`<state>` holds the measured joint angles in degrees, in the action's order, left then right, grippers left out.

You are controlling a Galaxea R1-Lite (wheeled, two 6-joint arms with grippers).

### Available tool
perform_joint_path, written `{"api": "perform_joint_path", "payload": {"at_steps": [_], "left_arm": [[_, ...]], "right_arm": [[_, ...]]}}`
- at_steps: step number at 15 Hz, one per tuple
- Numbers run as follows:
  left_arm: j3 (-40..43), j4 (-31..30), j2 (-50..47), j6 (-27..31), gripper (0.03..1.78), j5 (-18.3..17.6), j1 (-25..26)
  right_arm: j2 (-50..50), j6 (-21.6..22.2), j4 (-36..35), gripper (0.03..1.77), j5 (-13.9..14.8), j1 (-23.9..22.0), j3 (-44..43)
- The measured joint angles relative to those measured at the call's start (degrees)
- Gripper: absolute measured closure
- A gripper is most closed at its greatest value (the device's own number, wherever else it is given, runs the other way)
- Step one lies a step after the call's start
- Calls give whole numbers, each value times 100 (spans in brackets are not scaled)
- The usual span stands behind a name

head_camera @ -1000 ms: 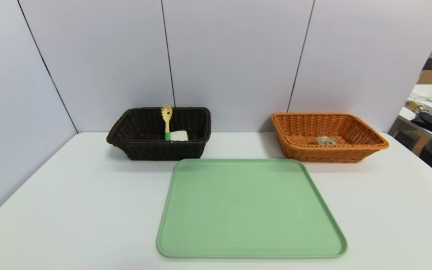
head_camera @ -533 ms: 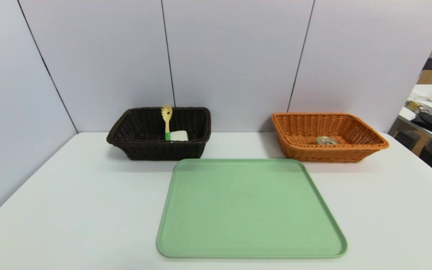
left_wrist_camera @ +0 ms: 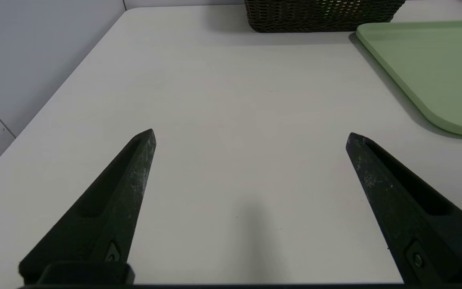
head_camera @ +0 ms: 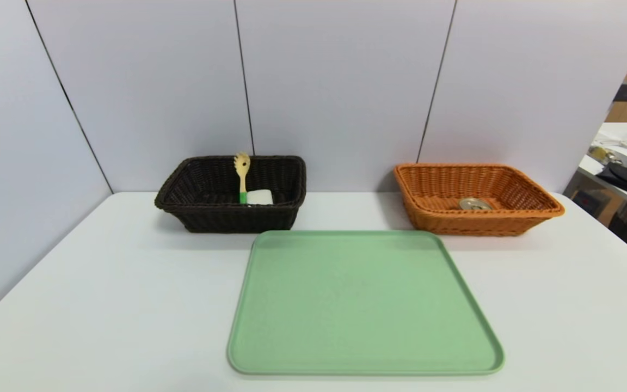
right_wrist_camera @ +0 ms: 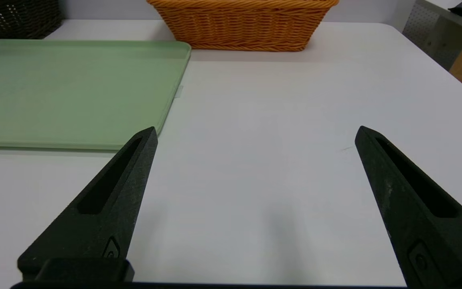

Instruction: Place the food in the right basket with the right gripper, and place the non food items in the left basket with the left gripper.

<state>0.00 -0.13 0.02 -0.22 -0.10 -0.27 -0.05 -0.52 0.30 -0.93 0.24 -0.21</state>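
Dark brown wicker basket, eleven o'clock: yellow green-handled pasta fork, white soap-like block. Orange wicker basket, one o'clock: gold-lidded tin can. Left gripper, right gripper: parked over the table, spread wide, empty.

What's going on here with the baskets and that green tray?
Nothing is being handled right now. The sorting looks finished: the pasta fork and white block sit in the dark basket, the tin can in the orange basket, and the green tray holds nothing. The left hand and right hand are both open, pulled back over bare table.
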Motion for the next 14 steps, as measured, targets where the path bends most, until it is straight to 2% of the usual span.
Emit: {"api": "perform_joint_path", "payload": {"at_steps": [7, 10, 14], "left_arm": [[0, -11, 0, -294, 12, 23, 0], [0, -11, 0, -457, 12, 163, 0], [0, -11, 0, -474, 12, 174, 0]], "right_arm": [[0, 30, -20, 10, -6, 0, 11], [0, 41, -21, 10, -1, 0, 11], [0, -7, -28, 10, -26, 0, 16]]}}
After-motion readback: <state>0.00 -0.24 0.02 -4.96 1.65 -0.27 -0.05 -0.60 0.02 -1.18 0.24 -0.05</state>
